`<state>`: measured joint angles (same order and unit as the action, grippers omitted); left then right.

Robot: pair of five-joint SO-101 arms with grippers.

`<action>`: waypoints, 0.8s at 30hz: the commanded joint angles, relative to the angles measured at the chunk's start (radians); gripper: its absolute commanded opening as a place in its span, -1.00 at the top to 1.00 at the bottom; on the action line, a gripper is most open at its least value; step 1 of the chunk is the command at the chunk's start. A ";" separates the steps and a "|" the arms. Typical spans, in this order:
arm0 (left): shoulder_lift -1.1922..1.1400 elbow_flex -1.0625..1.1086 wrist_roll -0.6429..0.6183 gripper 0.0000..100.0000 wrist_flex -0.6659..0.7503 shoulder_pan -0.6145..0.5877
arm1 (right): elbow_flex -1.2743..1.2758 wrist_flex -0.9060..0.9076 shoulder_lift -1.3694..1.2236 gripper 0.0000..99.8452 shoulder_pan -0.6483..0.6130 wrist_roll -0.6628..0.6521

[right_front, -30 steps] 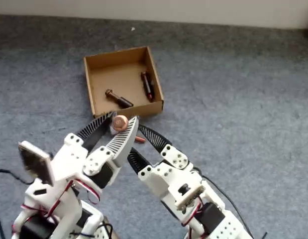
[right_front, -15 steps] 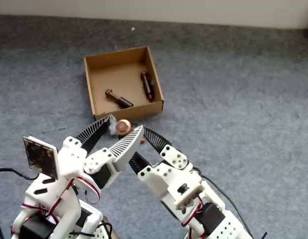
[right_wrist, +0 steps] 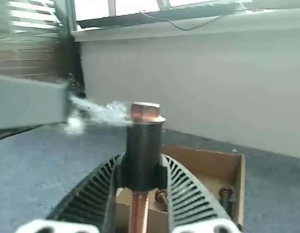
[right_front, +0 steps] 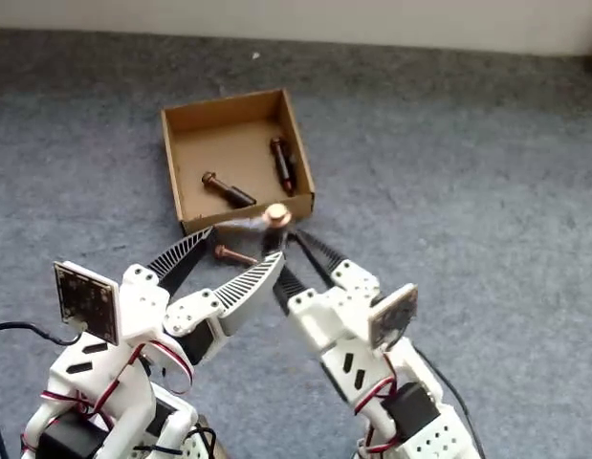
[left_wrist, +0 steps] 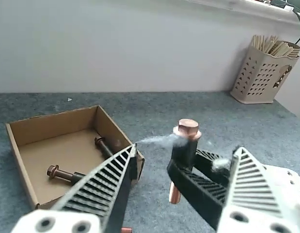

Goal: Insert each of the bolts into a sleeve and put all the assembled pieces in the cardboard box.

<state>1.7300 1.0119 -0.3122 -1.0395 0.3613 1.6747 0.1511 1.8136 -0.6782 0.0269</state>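
My right gripper (right_front: 277, 239) is shut on a black sleeve (right_wrist: 142, 148) with a copper bolt (right_wrist: 145, 111) through it, held upright just in front of the cardboard box (right_front: 227, 103). The bolt's head (right_front: 276, 214) hovers over the box's near wall. My left gripper (right_front: 243, 245) stands open beside it, its fingers (left_wrist: 106, 182) apart from the held sleeve (left_wrist: 183, 154). A wisp of white fluff runs from the bolt head to one left fingertip. Two assembled pieces (right_front: 229, 189) (right_front: 283, 163) lie in the box. A loose bolt (right_front: 235, 255) lies on the carpet between the left fingers.
Grey carpet covers the floor all around the box (left_wrist: 53, 124). A perforated beige holder (left_wrist: 262, 70) filled with sticks stands far off by the wall. The box's open top (right_wrist: 208, 162) sits right behind the held piece.
My left gripper has opened and let go of the bolt head. My right gripper has turned and carried the sleeved bolt down and toward the box's near wall.
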 commanded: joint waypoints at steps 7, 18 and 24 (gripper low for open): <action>0.002 0.076 0.247 0.72 0.005 -0.053 | 0.124 0.088 0.019 0.99 0.133 0.084; 0.002 0.427 0.347 0.97 0.037 -0.587 | 0.124 0.145 0.018 0.99 0.128 0.084; 0.002 0.607 0.439 0.96 0.160 -0.737 | 0.122 0.217 0.018 0.99 0.128 0.086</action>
<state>1.7238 1.5612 0.0315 -0.9567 -0.2984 1.6747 0.3092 1.8136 -0.5585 0.0990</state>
